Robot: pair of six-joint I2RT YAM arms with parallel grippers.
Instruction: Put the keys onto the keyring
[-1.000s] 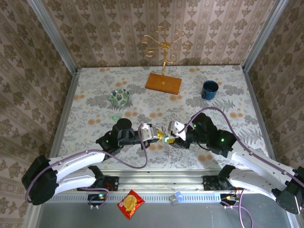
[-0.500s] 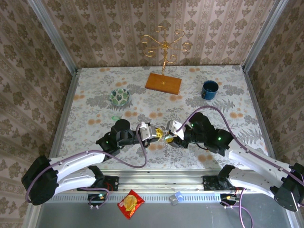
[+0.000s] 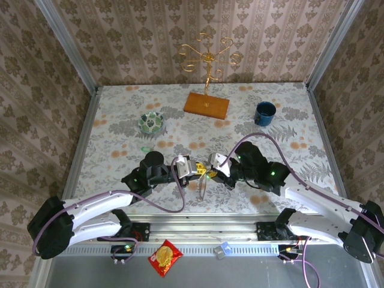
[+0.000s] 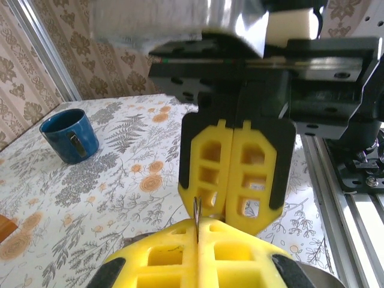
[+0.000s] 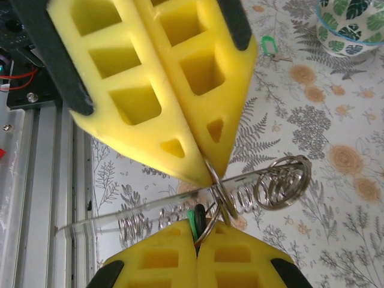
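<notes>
Top external: left gripper [image 3: 197, 170] and right gripper [image 3: 210, 172] meet tip to tip. A loose green key [image 3: 144, 149] lies at 10 o'clock from them.
Left wrist: left fingers are pressed together on the keyring [image 4: 197, 217] wire.
Right wrist: right fingers are clamped on the keyring, with a second green key [image 5: 192, 221] at the ring's 7 o'clock.

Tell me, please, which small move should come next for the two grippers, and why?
Probably the right gripper should ease its small green-headed key along the thin grey metal keyring, while the left gripper holds the ring steady. Both grippers are shut, tip to tip, with the ring's wire between them and the key at the right gripper's tip.
</notes>
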